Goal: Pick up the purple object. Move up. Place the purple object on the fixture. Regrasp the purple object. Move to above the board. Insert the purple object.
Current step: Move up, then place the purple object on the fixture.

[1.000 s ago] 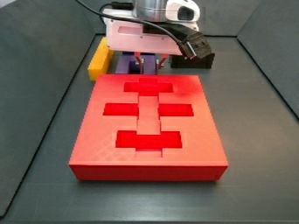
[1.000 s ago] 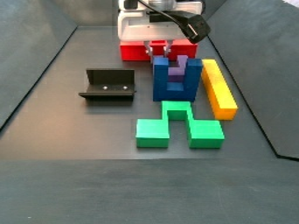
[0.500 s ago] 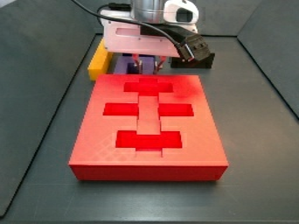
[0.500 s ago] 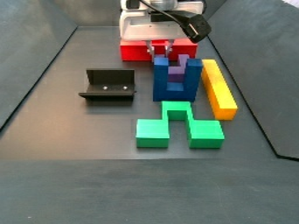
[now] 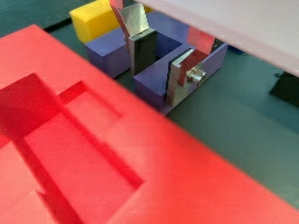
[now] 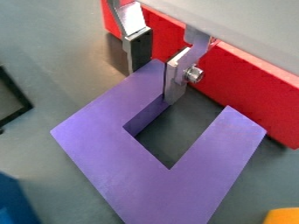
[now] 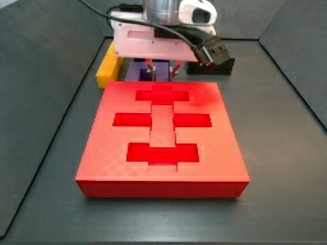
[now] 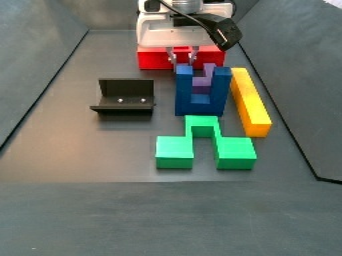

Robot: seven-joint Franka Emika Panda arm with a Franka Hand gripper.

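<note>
- The purple object lies flat on the dark floor just behind the board, its two prongs and square notch plain in a wrist view; in a side view both prongs and the notch show too, one prong between my fingers.
- My gripper is down at the purple object, fingers closed on it: one silver plate stands inside the notch against a prong, the other stands on that prong's outer side. The prong sits between them, and the pads are pressing on it.
- In a wrist view the same straddle shows from the board's side, my gripper over the purple prong with the red slab filling the foreground.
- The board is a large red slab with darker red cross-shaped recesses, lying between the camera and my gripper in a side view.
- The yellow bar lies lengthwise just beside the blue U-shaped block, which stands in front of my gripper.
- A green block lies just in front of the blue one.
- The fixture stands well apart from these pieces on the floor.
- No brand, label or writing is legible on any piece.
</note>
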